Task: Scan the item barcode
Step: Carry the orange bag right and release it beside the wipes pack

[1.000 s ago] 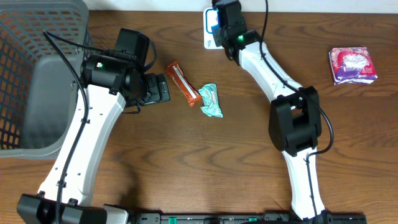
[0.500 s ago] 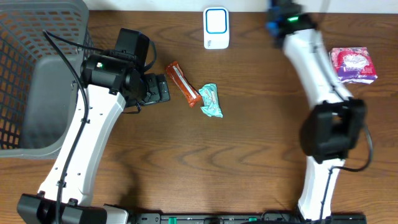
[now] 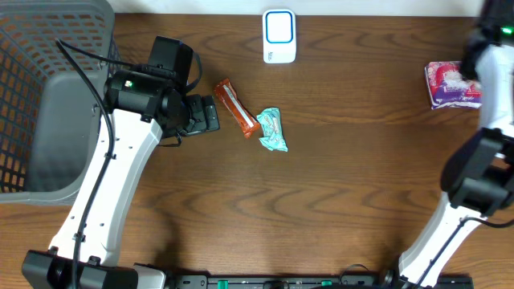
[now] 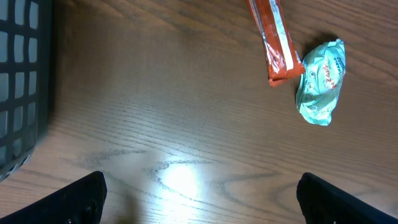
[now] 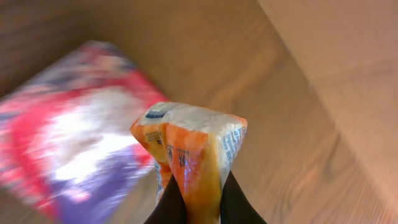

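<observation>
The right gripper [image 5: 198, 202] pinches an orange-white packet [image 5: 194, 146] above the purple pack [image 5: 74, 137], while the left gripper [image 4: 202, 199] gapes wide near the orange bar [image 4: 273, 40] and teal wrapper [image 4: 320, 81].

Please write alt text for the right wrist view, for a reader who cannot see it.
The right jaws, shut, pinch an orange and white packet that stands up in the centre of the picture. Behind it, blurred, a pink and purple packet lies on the brown wooden table.

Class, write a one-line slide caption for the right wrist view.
Right gripper shut on an orange-and-white packet, blurred pink-and-purple pack on the wooden table beyond.
</observation>
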`<action>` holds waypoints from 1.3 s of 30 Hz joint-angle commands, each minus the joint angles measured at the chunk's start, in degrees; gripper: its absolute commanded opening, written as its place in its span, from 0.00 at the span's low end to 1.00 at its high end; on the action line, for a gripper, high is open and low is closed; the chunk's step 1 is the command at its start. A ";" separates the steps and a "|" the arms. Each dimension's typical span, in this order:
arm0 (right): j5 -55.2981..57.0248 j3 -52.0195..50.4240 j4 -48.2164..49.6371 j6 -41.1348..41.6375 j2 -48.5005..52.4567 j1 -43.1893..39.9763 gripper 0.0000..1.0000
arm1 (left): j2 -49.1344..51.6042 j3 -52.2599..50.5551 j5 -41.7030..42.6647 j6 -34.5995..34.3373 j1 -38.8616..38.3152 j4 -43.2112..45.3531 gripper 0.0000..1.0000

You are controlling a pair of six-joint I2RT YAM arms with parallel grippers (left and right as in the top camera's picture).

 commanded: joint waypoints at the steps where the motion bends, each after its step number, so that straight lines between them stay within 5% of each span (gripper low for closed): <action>1: -5.73 -0.72 -1.29 13.44 0.02 -5.35 0.03 | 0.35 -0.31 -0.55 0.52 -0.02 -0.15 0.98; 10: -22.53 -10.64 0.63 28.98 0.02 -14.29 0.02 | 0.35 -0.31 -0.55 0.52 -0.02 -0.17 0.98; 19: -39.45 -21.62 13.53 29.18 0.02 -14.32 0.12 | 0.35 -0.31 -0.55 0.52 -0.02 -0.15 0.98; 24: -41.94 -22.18 14.67 30.03 -0.39 -13.49 0.01 | 0.35 -0.31 -0.55 0.55 -0.02 -0.15 0.98; 31: -49.40 -21.46 14.43 38.66 -6.60 -15.04 0.46 | 0.35 -0.31 -0.55 0.55 -0.02 -0.15 0.98; 34: -47.50 -21.46 14.45 38.62 -11.26 -15.30 0.84 | 0.35 -0.31 -0.55 0.55 -0.02 -0.15 0.98; 39: -45.79 -21.46 14.88 37.57 -19.50 -14.53 0.85 | 0.35 -0.31 -0.55 0.55 -0.02 -0.15 0.98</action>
